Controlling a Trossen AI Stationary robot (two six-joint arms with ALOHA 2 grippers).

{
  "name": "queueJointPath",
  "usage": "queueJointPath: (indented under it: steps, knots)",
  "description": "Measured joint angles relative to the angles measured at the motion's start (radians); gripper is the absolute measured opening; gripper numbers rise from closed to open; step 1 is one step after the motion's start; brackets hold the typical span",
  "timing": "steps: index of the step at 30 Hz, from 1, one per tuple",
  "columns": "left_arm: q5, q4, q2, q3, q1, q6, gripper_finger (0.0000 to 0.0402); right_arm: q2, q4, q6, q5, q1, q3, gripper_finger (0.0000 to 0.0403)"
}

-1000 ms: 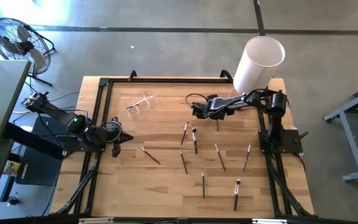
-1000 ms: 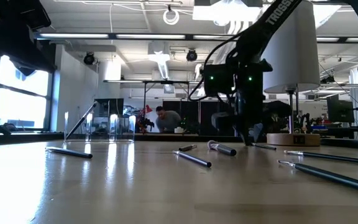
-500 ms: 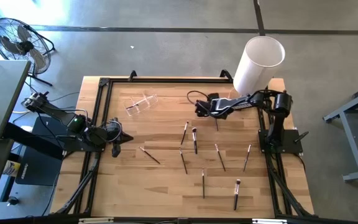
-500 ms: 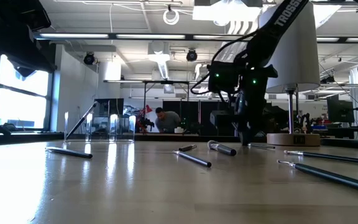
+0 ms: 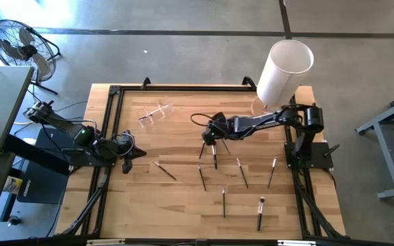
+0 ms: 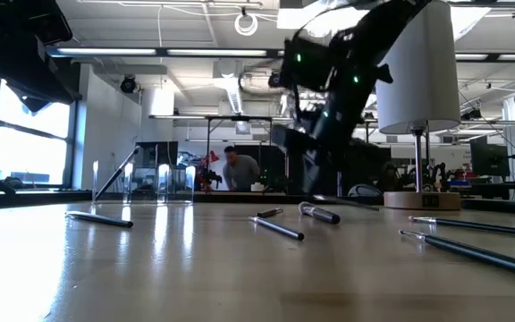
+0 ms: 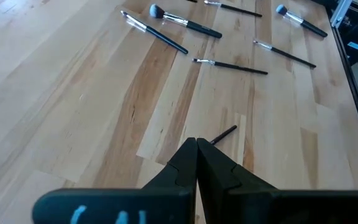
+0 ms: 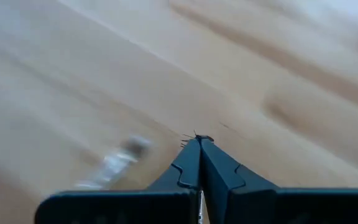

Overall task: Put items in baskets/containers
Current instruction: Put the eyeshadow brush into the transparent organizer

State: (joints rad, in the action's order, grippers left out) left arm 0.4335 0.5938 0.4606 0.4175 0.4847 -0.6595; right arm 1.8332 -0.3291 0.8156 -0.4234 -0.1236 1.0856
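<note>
Several thin dark makeup brushes (image 5: pixel 215 154) lie flat on the wooden table's middle and right. The clear cup (image 5: pixel 155 113) stands at the far left, and a brush (image 6: pixel 114 174) leans inside it. My right gripper (image 5: pixel 210 134) hangs raised and tilted above the table's middle, past the far ends of two brushes. It is shut on a brush, of which a dark tuft (image 8: pixel 194 135) shows at the fingertips. My left gripper (image 5: pixel 130 152) waits shut at the table's left edge, near one brush (image 7: pixel 222 132). My right gripper pinches a thin brush between its two shut fingers. Only a small dark tuft (image 8: pixel 194 136) sticks out past the fingertips, and the fingers hide the rest. In the low view a thin dark shaft (image 6: pixel 351 203) slants down from the gripper toward the table's right.
A tall white cylinder (image 5: pixel 284 68) on a round wooden base (image 6: pixel 423 199) stands at the far right corner. Black rails (image 5: pixel 108 123) frame the table. A fan (image 5: pixel 19 42) stands on the floor beyond the left corner. A person (image 6: pixel 238 170) shows far off in the room.
My right gripper, pointing down near the far right, has shut. It has then risen, tipped and swung toward the table's left. The brush that lay under it no longer lies there.
</note>
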Motion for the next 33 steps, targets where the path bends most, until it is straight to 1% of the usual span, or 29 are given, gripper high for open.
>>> queueJointPath:
  steps: [4, 8, 10, 12, 15, 20, 23, 26, 29, 33]
  knots:
    - [0.0, 0.0, 0.0, 0.0, 0.0, 0.0, 0.0, -0.016, 0.18, -0.144, -0.012, 0.024, 0.008, 0.0]
    - [0.003, 0.0, 0.0, 0.0, 0.0, 0.005, 0.0, -0.018, 0.488, -0.38, -0.016, 0.033, 0.011, 0.0]
    - [0.003, 0.0, 0.0, 0.0, 0.0, 0.005, 0.0, -0.009, 0.651, -0.483, 0.007, 0.023, 0.011, 0.0]
    - [0.003, -0.001, 0.0, 0.0, 0.0, 0.005, 0.0, 0.007, 0.803, -0.52, 0.036, 0.003, 0.011, 0.0]
    - [0.004, -0.002, 0.0, 0.0, 0.0, 0.001, 0.0, 0.035, 1.038, -0.529, 0.076, -0.034, 0.011, 0.0]
    - [0.007, -0.004, 0.0, 0.0, 0.0, 0.0, 0.0, 0.118, 1.382, -0.568, 0.157, -0.097, 0.017, 0.0]
    - [0.029, -0.001, 0.0, 0.0, 0.0, 0.0, 0.0, 0.18, 1.452, -0.565, 0.203, -0.129, 0.085, 0.0]
    - [0.062, -0.001, 0.0, 0.0, 0.0, 0.0, 0.0, 0.26, 1.455, -0.593, 0.286, -0.152, 0.221, 0.0]
    - [0.071, -0.001, 0.0, 0.0, 0.0, -0.01, 0.0, 0.356, 1.42, -0.661, 0.372, -0.171, 0.381, 0.0]
    - [0.07, 0.0, 0.0, 0.0, 0.0, -0.053, 0.0, 0.481, 1.364, -0.66, 0.46, -0.208, 0.571, 0.0]
